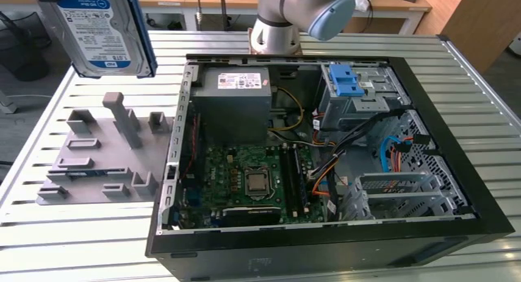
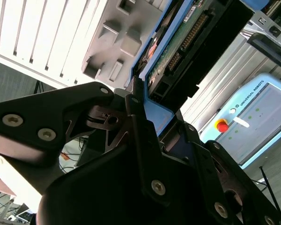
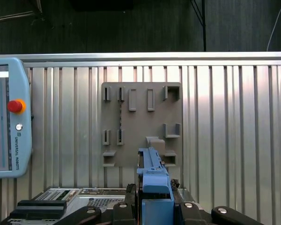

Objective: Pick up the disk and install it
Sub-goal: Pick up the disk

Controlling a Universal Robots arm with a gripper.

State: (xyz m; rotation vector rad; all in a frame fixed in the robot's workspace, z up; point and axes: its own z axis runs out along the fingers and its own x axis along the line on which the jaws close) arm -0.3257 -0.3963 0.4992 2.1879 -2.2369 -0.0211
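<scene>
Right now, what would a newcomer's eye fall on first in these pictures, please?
The flat silver hard drive with a white-and-blue label hangs high at the exterior view's left, clamped in the black gripper, above a grey slotted fixture plate. Beside it lies the open black computer case.

The disk (image 1: pixel 102 32) hangs clear above the fixture plate (image 1: pixel 102 159), while cables (image 1: pixel 370 120) crowd the open case (image 1: pixel 326 250).
</scene>
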